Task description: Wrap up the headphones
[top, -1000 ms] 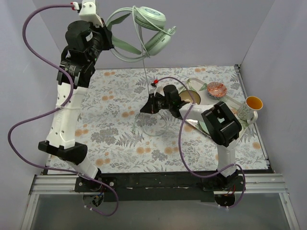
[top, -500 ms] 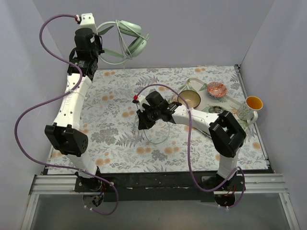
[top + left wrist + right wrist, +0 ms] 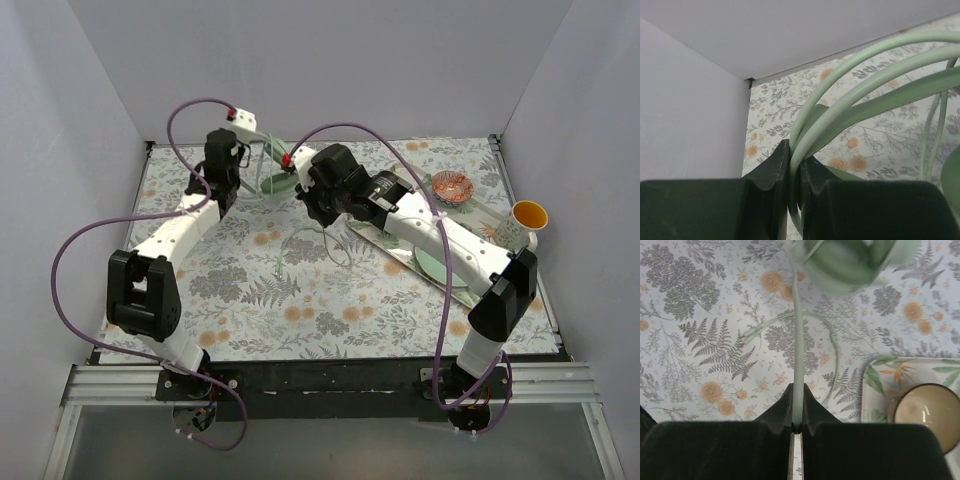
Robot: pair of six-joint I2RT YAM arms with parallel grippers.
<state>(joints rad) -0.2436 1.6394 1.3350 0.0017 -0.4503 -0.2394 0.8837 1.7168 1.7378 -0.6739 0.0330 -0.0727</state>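
I see the headphones (image 3: 276, 172) at the far side of the floral table (image 3: 250, 300), between both arms. My left gripper (image 3: 794, 157) pinches the headband (image 3: 865, 70), and my right gripper (image 3: 796, 400) is clamped on the thin cable (image 3: 798, 355).

White links and black joint housings are seen on the left arm (image 3: 165, 232) and right arm (image 3: 450, 240), with purple cables (image 3: 350, 126) looped to white, red-tipped plugs (image 3: 240, 115), and the left gripper (image 3: 795, 152) and right gripper (image 3: 797, 390) are fitted with dark, wedge-shaped fingers (image 3: 775, 415).
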